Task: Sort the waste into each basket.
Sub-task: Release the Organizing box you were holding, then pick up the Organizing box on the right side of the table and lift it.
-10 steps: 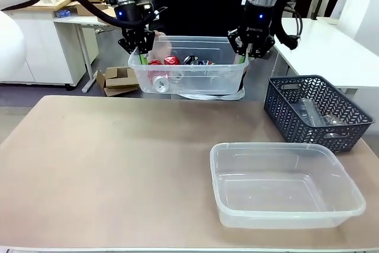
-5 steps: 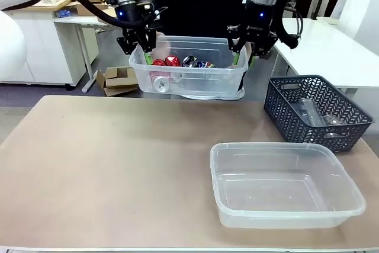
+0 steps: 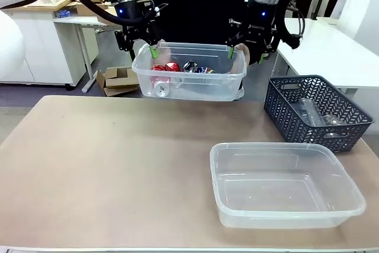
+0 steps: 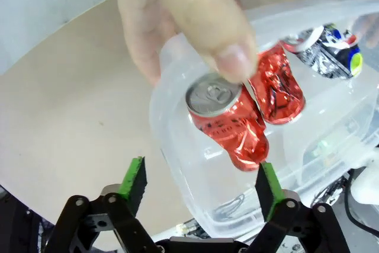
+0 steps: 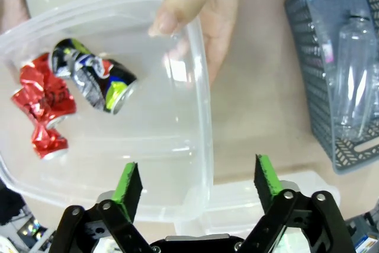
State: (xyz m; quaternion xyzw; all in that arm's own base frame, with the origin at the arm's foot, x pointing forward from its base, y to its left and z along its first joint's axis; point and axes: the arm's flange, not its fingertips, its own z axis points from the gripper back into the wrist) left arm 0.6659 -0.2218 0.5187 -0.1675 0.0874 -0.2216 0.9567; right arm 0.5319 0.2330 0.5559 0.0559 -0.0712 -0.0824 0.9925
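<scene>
Two crushed red cans and a dark multicoloured can lie in a clear tub held at the surface's far edge. The left end effector and right end effector flank it, both spread. In the left wrist view, a person's hand pinches the rim, with the green pads apart. In the right wrist view, another hand grips the rim, pads apart, and a clear bottle lies in the lattice basket.
</scene>
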